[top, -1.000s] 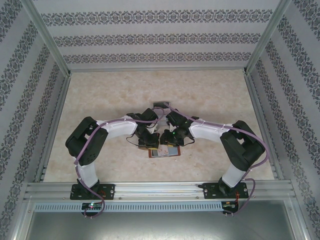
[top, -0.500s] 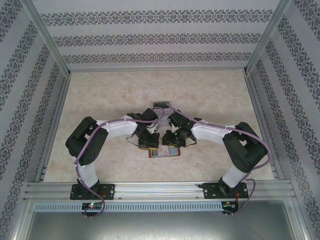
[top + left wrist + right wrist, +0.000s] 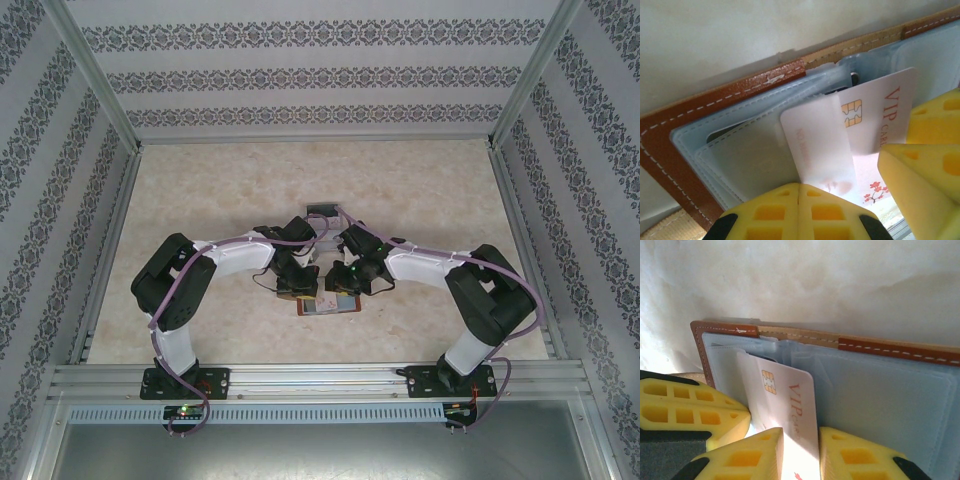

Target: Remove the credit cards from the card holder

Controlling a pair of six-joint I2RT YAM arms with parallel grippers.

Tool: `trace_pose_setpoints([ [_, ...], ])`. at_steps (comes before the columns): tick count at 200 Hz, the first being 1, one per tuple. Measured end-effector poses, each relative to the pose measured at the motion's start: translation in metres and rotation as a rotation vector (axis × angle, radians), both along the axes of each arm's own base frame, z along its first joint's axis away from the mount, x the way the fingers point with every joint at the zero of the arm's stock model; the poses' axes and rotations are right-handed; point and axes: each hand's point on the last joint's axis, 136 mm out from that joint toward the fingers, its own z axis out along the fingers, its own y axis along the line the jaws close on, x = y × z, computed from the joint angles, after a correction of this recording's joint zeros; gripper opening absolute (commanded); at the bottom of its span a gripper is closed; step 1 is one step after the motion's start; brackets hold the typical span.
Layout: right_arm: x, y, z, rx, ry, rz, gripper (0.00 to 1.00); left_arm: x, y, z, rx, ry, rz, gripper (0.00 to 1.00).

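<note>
The card holder [image 3: 325, 305] lies open on the table between both grippers, its brown stitched edge [image 3: 715, 95] [image 3: 890, 347] framing greyish clear pockets. A white credit card marked VIP [image 3: 880, 115] [image 3: 790, 395] with a gold chip sticks halfway out of a pocket. A second pale card [image 3: 815, 140] overlaps it. My right gripper [image 3: 800, 450] [image 3: 343, 290] has its jaws narrowly apart, with the VIP card slanting between them. My left gripper [image 3: 800, 186] [image 3: 297, 290] is shut, its tips pressed on the clear pockets by the pale card's corner. A darker card is partly hidden in the pockets.
A small grey tray [image 3: 322, 211] sits just beyond the two wrists. Patterned walls and aluminium rails [image 3: 110, 250] enclose the marbled tabletop [image 3: 200, 190]. The right gripper's yellow fingers [image 3: 925, 180] crowd close to the left gripper's fingers [image 3: 690, 410] over the holder.
The right wrist has shifted slightly over the card holder. The left arm has stayed still.
</note>
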Motion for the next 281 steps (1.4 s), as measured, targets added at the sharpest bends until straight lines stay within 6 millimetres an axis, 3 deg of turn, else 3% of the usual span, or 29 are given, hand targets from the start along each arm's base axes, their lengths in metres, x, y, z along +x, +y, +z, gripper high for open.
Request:
trace_pose_setpoints([
  [98, 0.002, 0.004, 0.017, 0.09, -0.007, -0.014, 0.1, 0.0, 0.0, 0.0, 0.0, 0.0, 0.0, 0.0],
  [212, 0.002, -0.028, 0.021, -0.041, -0.054, -0.001, 0.07, 0.0, 0.0, 0.001, 0.003, -0.005, 0.001, 0.0],
  [281, 0.001, -0.031, 0.028, -0.061, -0.077, 0.036, 0.06, 0.006, 0.012, 0.001, 0.075, -0.043, 0.001, 0.0],
])
